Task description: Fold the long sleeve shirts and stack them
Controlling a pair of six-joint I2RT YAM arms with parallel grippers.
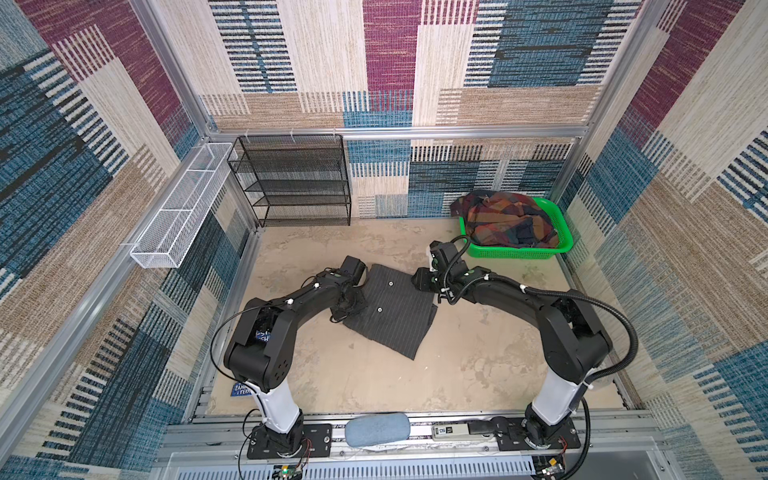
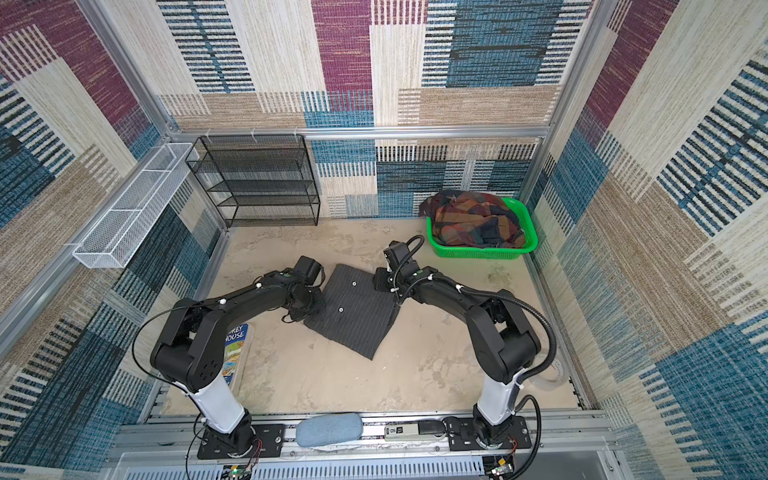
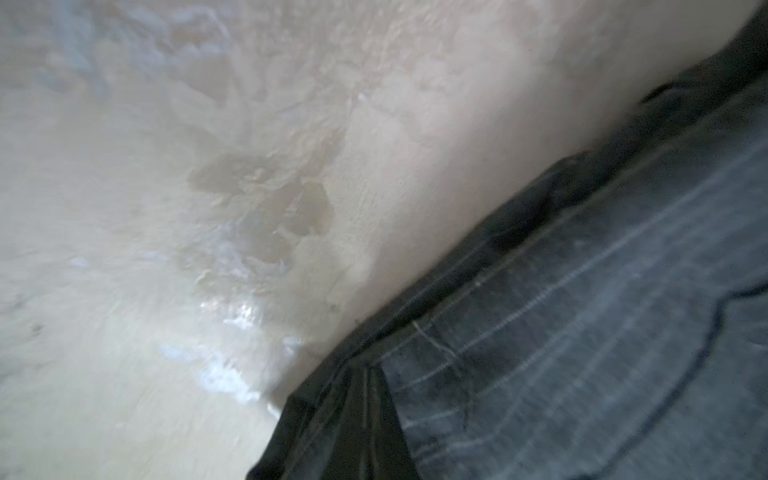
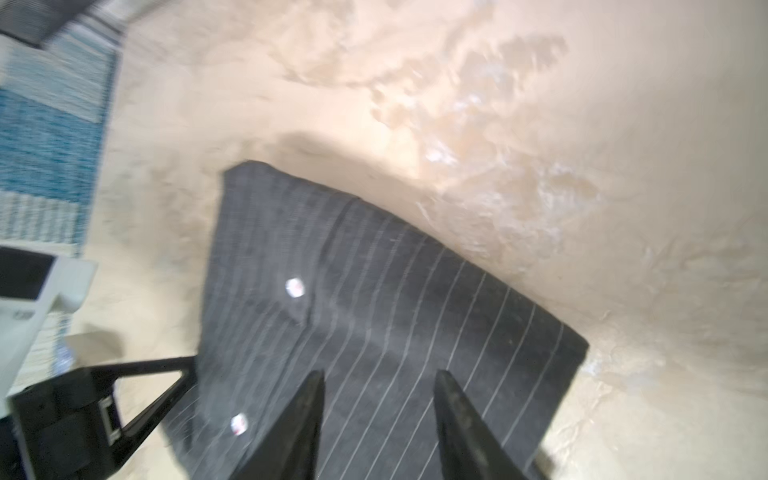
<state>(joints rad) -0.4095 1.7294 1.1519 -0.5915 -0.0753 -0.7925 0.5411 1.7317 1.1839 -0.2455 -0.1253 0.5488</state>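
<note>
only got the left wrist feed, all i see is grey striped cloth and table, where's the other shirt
Observer: The plaid shirt lies bunched in the green basket, far right corner.
Operator: right claw holding anything
Observer: No, the right claw is open over the grey shirt, gripping nothing.
Operator: grey one folded yet
Observer: It lies flat as a folded rectangle, two buttons facing up.

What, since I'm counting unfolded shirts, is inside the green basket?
A crumpled plaid shirt fills the green basket, draped over its rim. Whatever lies beneath it is covered.
</note>
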